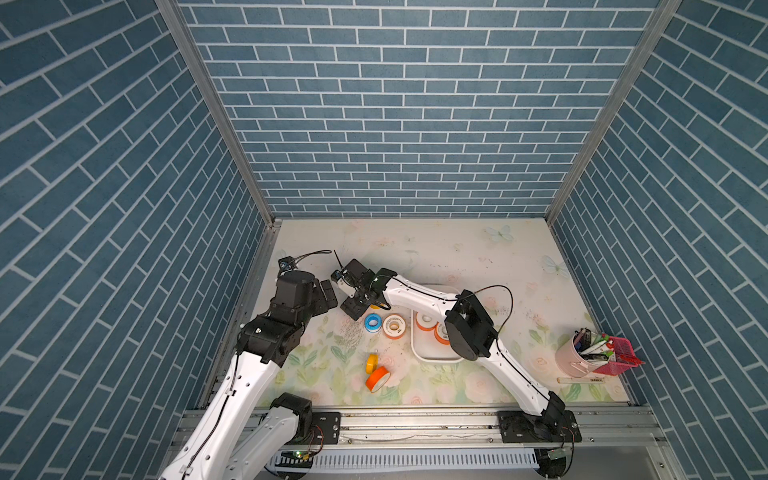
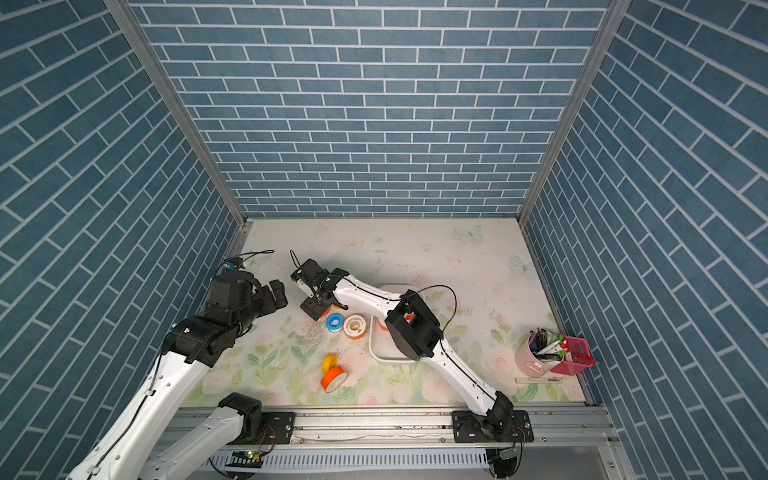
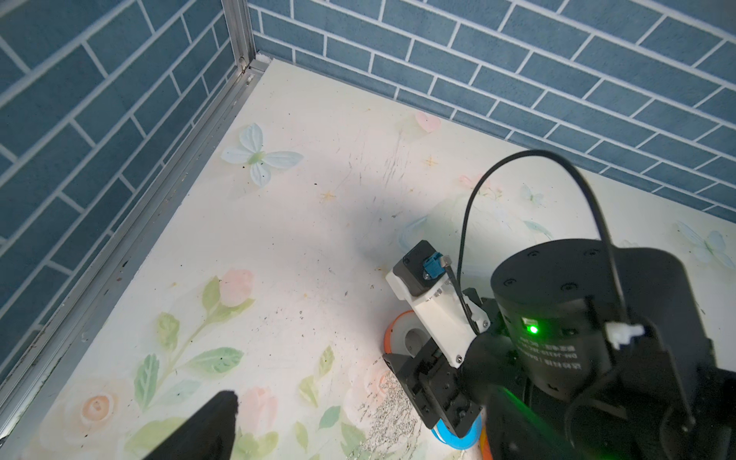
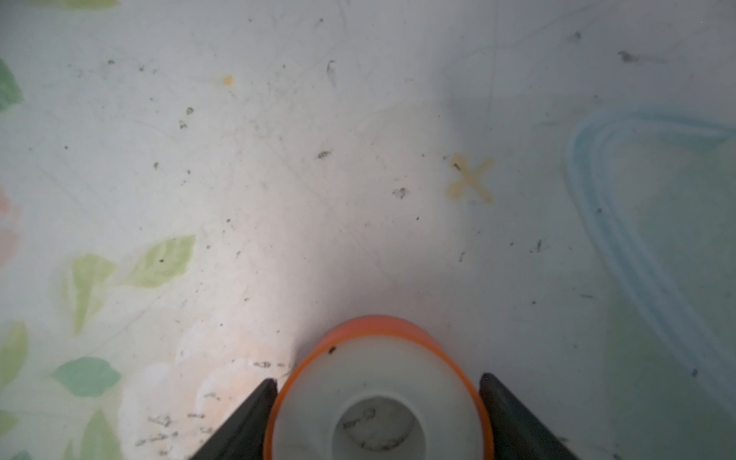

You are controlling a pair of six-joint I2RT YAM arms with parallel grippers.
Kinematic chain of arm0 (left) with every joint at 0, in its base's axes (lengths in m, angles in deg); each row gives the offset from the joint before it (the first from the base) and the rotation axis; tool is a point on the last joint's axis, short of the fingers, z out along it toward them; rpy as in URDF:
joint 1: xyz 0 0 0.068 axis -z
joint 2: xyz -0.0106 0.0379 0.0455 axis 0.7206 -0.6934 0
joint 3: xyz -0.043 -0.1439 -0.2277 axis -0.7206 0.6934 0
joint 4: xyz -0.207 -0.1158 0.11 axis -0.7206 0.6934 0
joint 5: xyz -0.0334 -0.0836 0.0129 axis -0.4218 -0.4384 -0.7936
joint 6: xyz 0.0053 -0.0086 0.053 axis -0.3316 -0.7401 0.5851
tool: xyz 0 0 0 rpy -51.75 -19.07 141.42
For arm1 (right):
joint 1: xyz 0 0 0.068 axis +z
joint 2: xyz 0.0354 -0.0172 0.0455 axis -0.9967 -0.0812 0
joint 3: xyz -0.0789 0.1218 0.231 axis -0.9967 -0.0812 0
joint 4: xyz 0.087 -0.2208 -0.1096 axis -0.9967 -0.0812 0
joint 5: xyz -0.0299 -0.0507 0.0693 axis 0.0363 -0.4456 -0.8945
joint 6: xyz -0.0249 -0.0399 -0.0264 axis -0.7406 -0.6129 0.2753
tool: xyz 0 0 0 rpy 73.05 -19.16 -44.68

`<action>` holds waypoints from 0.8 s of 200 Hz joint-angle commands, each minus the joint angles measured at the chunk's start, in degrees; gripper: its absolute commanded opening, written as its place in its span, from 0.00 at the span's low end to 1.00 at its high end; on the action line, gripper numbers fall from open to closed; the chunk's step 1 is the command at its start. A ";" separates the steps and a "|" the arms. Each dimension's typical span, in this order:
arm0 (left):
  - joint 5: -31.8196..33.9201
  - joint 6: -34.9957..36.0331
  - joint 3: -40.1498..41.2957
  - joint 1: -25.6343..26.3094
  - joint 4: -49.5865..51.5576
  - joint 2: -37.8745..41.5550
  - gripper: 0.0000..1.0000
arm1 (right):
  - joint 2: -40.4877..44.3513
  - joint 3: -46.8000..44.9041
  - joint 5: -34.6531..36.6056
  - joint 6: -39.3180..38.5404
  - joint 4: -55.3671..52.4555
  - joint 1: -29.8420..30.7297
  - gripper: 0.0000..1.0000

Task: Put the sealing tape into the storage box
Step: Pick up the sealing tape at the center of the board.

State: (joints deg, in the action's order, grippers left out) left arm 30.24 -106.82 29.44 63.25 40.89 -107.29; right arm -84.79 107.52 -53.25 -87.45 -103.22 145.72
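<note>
Toward the table's (image 1: pixel 457 257) left edge, the right pincer (image 4: pixel 377 379) straddles an orange-rimmed sealing tape (image 4: pixel 378 370); grip unclear. The left pincer (image 2: pixel 279 293) gapes empty.

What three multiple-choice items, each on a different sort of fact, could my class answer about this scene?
1. The storage box is: A white; B pink; C black.
2. The blue spool lies: A in the storage box; B on the table beside a white-faced spool; C in the pen cup.
3. The left gripper is: A shut on a spool; B holding a pen; C open and empty.
Key: A, its walls are white; B, it rests on the floral table; C, its jaws stand apart with nothing between.
</note>
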 commanded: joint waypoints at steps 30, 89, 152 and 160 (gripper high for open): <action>1.39 -0.37 0.62 -0.36 0.20 0.35 1.00 | 0.04 0.77 -0.72 -0.40 -1.65 0.27 0.68; 1.35 -0.38 0.62 -0.36 0.28 0.39 1.00 | 10.55 -3.02 -1.10 1.31 0.80 0.18 0.61; 1.06 -0.16 0.62 -0.37 0.11 0.22 1.00 | 28.53 -17.39 0.44 3.76 4.49 -0.65 0.58; 1.05 -0.21 0.62 -0.41 0.06 0.22 1.00 | 31.44 -20.42 0.88 4.16 5.39 -0.94 0.58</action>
State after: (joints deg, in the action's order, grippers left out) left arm 30.92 -107.02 29.50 63.25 40.87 -107.18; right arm -60.96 93.01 -53.64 -86.10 -100.40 145.42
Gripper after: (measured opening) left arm 0.998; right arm 0.744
